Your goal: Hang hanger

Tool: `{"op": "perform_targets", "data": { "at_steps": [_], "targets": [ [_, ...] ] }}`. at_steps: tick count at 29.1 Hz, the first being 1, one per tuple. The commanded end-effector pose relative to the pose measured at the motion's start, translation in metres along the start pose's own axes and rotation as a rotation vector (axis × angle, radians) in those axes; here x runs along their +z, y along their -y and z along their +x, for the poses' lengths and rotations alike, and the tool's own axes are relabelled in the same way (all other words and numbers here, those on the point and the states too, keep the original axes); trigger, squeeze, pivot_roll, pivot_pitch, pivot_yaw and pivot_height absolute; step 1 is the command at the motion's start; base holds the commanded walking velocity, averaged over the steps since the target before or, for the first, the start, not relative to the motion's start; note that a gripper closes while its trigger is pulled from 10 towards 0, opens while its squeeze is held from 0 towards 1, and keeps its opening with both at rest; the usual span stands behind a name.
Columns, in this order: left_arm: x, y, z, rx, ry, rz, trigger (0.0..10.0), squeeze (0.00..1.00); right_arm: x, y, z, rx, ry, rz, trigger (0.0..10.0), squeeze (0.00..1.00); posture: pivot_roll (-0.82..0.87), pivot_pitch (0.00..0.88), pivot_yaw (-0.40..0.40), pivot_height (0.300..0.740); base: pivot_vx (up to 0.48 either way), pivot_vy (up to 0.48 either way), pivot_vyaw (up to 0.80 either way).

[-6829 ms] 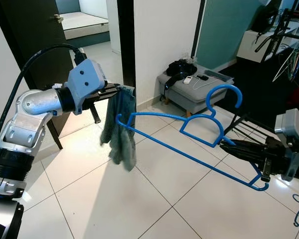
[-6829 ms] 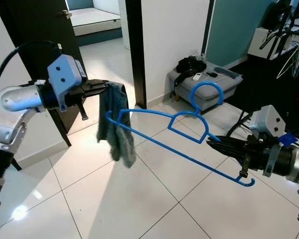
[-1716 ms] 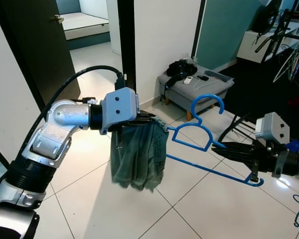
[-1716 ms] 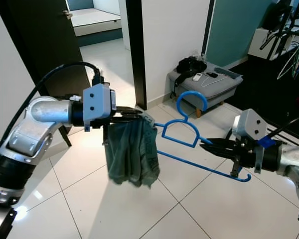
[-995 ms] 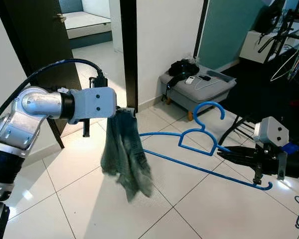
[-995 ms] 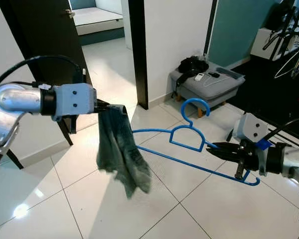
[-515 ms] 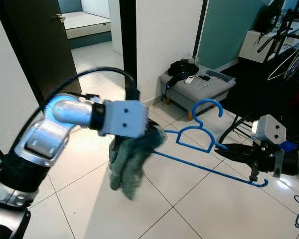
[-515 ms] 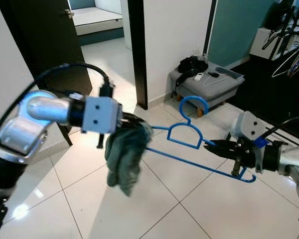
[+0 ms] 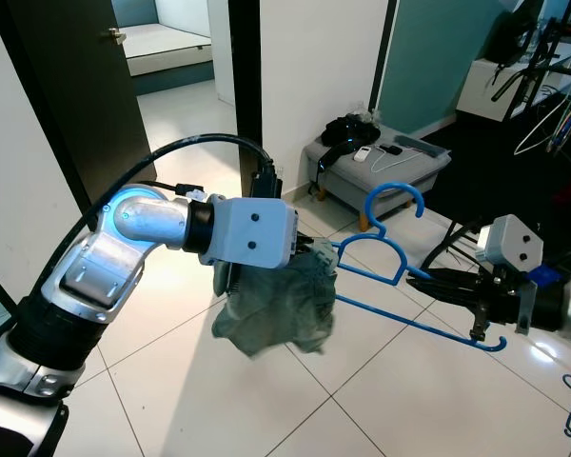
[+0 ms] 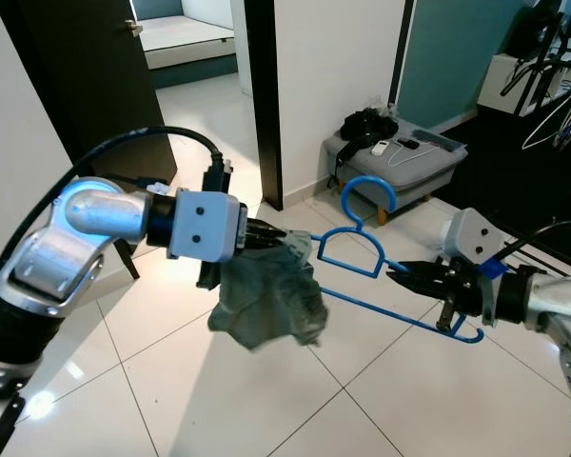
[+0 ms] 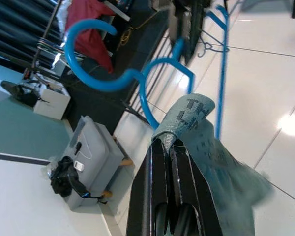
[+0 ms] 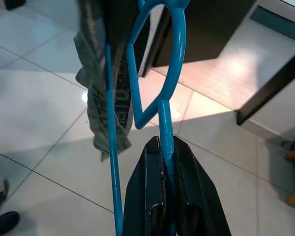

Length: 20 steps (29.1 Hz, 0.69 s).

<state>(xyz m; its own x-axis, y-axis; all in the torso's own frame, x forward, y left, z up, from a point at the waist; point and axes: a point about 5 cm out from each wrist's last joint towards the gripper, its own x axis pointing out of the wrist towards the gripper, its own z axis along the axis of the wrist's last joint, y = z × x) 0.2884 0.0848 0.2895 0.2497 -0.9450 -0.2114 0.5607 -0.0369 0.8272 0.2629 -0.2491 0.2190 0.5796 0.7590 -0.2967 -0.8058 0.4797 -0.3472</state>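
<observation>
Your right claw is clamping tight on the blue hanger, holding it out level above the tiled floor. Your left claw is pinching a grey-green cloth shut between its fingers, bunched against the hanger's far end.

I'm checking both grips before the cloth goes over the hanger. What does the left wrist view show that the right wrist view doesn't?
Left wrist view: the left gripper pinching the cloth's folded edge, with a grey ottoman behind. Right wrist view: the right gripper clamped on the blue hanger, with a dark door beyond. Both: the blue hanger and the cloth.
</observation>
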Motion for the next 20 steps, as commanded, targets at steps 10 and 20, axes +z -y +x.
{"op": "perform_targets", "data": {
  "at_steps": [10, 20],
  "targets": [
    [0.009, 0.017, 0.026, -0.049, 0.059, -0.003, 10.0, 0.00, 0.008, -0.003, 0.016, 0.022, 0.056, -0.020, 10.0, 0.00, -0.06, 0.000, 0.009, 0.740, 0.000, 0.000, 0.00],
    [-0.020, -0.022, -0.019, 0.135, -0.155, 0.044, 10.0, 0.00, 0.006, 0.002, 0.013, -0.027, 0.063, -0.018, 10.0, 0.00, -0.07, 0.000, 0.011, 0.740, 0.000, 0.000, 0.00]
  ]
}}
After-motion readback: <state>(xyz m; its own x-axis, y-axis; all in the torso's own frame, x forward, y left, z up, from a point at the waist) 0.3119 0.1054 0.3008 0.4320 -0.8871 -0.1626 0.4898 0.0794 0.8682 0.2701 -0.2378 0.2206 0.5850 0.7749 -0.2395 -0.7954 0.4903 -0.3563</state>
